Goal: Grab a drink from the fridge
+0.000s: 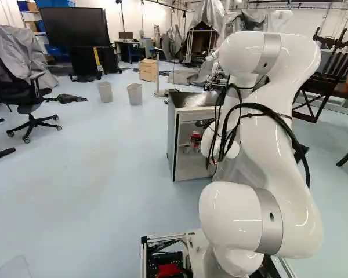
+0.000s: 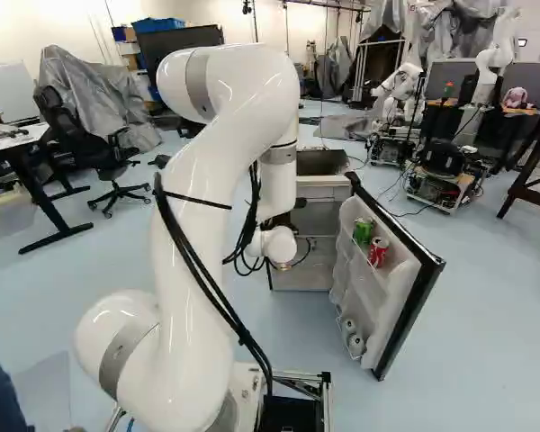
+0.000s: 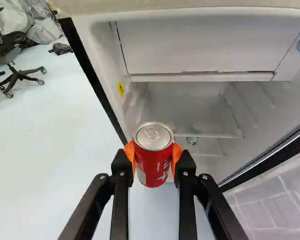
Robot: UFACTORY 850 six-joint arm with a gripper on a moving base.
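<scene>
In the left base view my gripper (image 1: 194, 145) is in front of the fridge (image 1: 173, 139), with a small red can (image 1: 196, 136) at its tips. In the wrist view the orange pads of the gripper (image 3: 154, 159) press on both sides of the upright red can (image 3: 152, 165), whose silver top faces the camera. Beyond it are the fridge's bare shelf (image 3: 190, 107) and white upper compartment (image 3: 200, 50). The fridge door (image 2: 398, 306) stands wide open in the right base view, its racks holding a green can (image 2: 363, 231) and another red can (image 2: 378, 252).
Two white items (image 2: 352, 335) stand in the door's lower rack. The door juts out right of my arm. Another robot (image 2: 400, 85) is at the back. Two bins (image 1: 134, 94) and an office chair (image 1: 29, 110) stand left of the fridge.
</scene>
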